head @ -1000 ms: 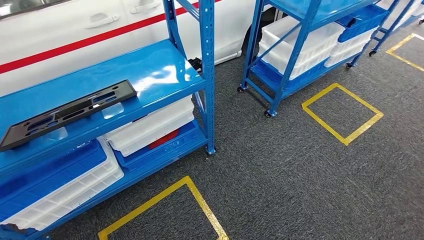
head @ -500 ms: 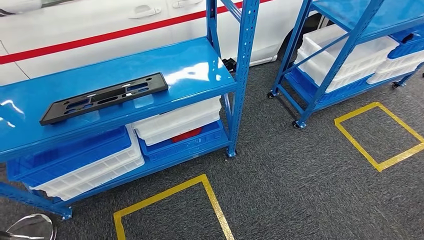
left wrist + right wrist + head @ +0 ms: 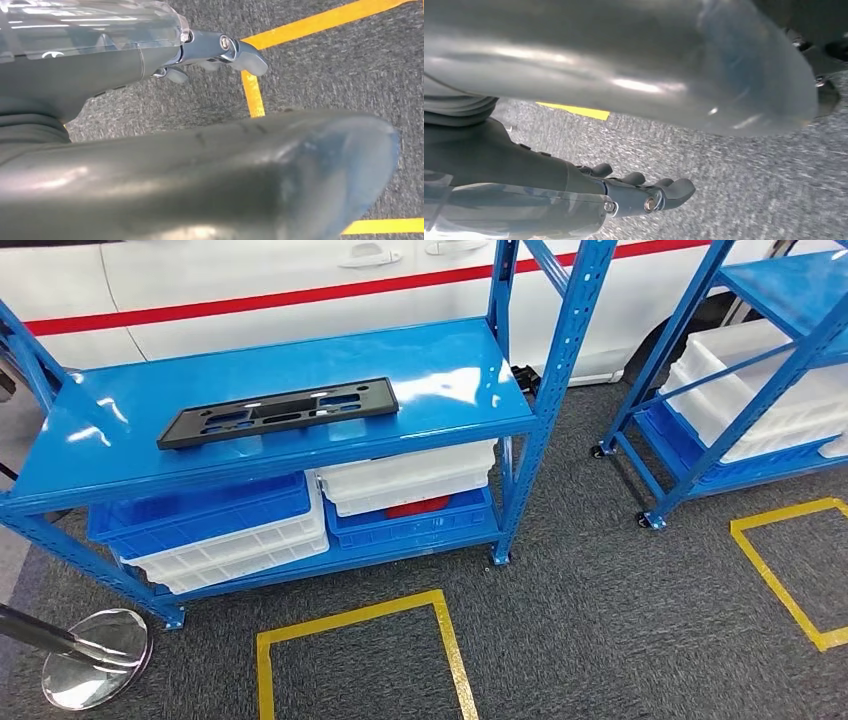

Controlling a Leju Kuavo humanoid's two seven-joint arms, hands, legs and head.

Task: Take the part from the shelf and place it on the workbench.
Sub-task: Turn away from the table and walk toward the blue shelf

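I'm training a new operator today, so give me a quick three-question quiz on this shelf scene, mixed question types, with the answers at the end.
1. True or false: the black part lies flat on the blue shelf.
2. Multiple choice: what sits on the level under the part? A) cardboard boxes B) blue and white bins C) tools
3. Fill in: the left hand and right hand hang over grey carpet and hold ____.

Key: 1 true; 2 B; 3 nothing.
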